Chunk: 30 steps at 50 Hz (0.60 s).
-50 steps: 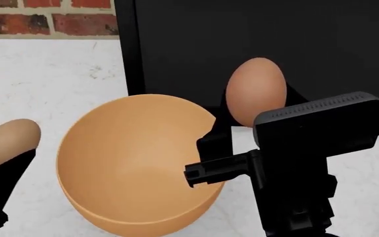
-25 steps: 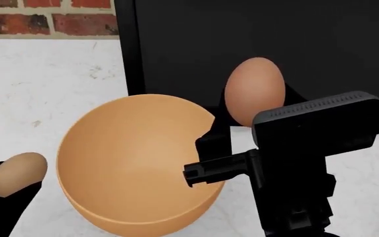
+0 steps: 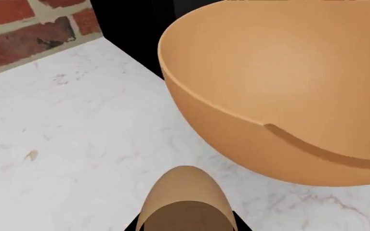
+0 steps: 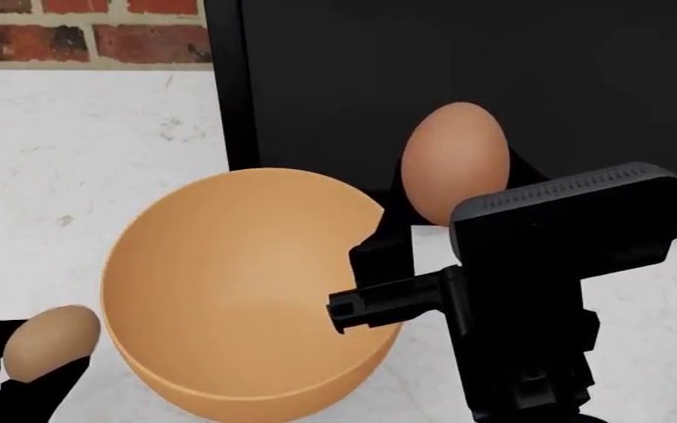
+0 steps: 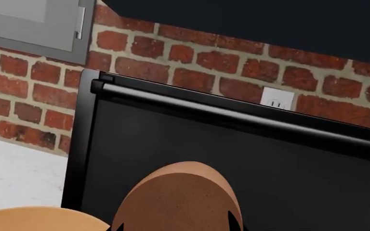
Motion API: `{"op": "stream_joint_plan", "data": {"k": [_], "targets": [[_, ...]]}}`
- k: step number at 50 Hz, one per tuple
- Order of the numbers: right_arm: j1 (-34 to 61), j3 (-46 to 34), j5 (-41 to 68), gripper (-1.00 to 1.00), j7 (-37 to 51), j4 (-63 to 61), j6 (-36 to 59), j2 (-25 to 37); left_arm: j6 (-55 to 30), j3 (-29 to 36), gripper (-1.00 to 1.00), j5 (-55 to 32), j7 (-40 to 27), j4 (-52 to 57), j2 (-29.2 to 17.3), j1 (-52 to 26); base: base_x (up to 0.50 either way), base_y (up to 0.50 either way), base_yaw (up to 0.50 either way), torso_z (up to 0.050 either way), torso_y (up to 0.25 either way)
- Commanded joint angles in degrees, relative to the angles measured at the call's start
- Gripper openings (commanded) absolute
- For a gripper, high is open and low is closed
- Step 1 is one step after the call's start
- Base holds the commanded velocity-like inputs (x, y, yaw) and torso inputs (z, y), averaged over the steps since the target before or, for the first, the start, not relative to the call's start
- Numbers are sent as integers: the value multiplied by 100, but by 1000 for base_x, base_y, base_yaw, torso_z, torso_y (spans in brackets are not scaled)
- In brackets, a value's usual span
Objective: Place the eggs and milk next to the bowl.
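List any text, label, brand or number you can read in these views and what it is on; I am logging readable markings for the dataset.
None can be read.
The tan egg, the brown egg and the bowl are plain.
The wall outlet shows only two slot marks, no letters.
The brick wall and countertop carry no writing.

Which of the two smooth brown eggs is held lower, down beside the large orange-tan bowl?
The lighter tan egg in the left gripper, low beside the orange-tan bowl. The redder brown egg sits high in the right gripper, above the bowl's rim.
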Motion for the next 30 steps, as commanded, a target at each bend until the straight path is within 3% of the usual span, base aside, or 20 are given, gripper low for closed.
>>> {"op": "stream_joint_plan", "data": {"k": [1,30], "targets": [[14,-39,-107,-100,-69,-4,5,16,129,80,-100,24,3,-127,43,82,0,0,0,0,0],[24,-69,-76,-100,-18,15,-16,44,174,339,-100,160,67,-134,110,148,0,0,0,0,0]]}}
